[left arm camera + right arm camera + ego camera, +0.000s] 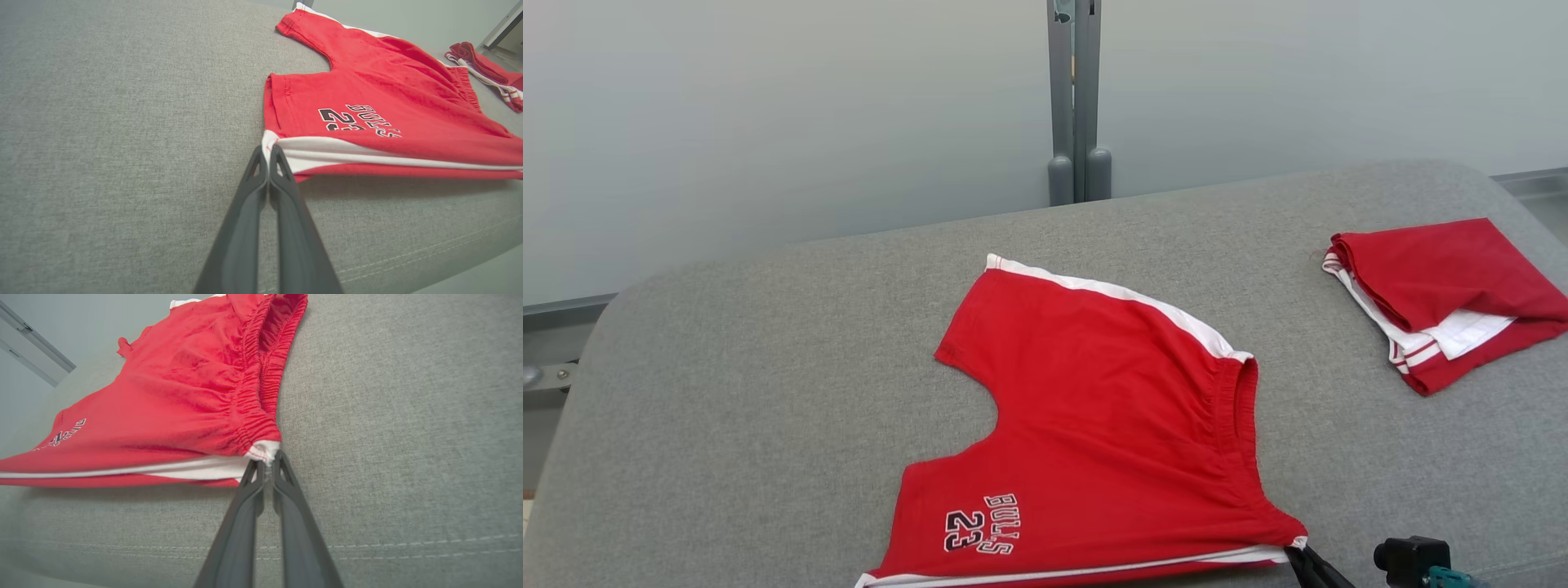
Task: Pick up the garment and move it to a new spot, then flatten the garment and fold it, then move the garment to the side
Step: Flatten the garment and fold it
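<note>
The red Bulls 23 shorts (pixel 1111 408) are lying spread flat on the grey padded tabletop (pixel 768 367), white-striped near edge sitting slightly raised.

We see a wide counter (pixel 768 367) upholstered in grey woven cloth, with rounded corners and a stitched seam (pixel 408 542) along its near edge. Behind the counter stands a pale, evenly lit wall (pixel 768 122), and a grey metal post (pixel 1074 98) rises at its far edge.
</note>
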{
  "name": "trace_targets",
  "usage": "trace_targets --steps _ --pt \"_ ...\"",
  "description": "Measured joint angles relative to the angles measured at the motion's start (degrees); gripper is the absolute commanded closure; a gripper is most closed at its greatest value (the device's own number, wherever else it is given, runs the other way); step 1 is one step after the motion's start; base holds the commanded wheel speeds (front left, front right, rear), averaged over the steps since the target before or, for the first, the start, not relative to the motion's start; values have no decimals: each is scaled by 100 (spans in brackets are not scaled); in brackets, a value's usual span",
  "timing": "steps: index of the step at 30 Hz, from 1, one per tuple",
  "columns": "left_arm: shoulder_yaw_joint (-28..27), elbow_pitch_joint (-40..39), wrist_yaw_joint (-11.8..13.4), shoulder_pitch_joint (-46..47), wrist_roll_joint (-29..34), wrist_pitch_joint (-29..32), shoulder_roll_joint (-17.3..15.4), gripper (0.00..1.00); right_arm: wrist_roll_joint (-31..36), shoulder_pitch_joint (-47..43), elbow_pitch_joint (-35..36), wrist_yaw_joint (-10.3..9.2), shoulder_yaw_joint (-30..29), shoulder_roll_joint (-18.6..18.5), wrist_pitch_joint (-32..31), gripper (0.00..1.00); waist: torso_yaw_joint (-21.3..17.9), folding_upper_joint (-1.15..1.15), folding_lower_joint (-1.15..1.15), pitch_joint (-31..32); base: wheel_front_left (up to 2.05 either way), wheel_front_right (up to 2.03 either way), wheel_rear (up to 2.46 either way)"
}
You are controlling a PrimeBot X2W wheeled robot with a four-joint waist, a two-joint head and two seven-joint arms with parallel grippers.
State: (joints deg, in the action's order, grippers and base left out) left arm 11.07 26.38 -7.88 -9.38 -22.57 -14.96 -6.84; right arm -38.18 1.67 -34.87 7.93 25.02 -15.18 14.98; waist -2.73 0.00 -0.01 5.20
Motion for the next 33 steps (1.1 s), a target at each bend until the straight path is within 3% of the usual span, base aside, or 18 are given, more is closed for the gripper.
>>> trace_targets --steps 9,16,33 --pt "-62 -370 -2 -24 64 1 13 100 103 -58 420 9 -252 -47 -1 100 -32 0 0 -81 0 0 0" --pt "67 -598 -1 1245 233 1 -198 100 233 566 600 7 -765 186 0 100 -89 0 0 -405 0 0 0" --pt "1131 1686 16 4738 532 -7 -628 100 1141 2444 129 -35 -1601 1035 2 100 -461 0 1 -1697 0 0 0"
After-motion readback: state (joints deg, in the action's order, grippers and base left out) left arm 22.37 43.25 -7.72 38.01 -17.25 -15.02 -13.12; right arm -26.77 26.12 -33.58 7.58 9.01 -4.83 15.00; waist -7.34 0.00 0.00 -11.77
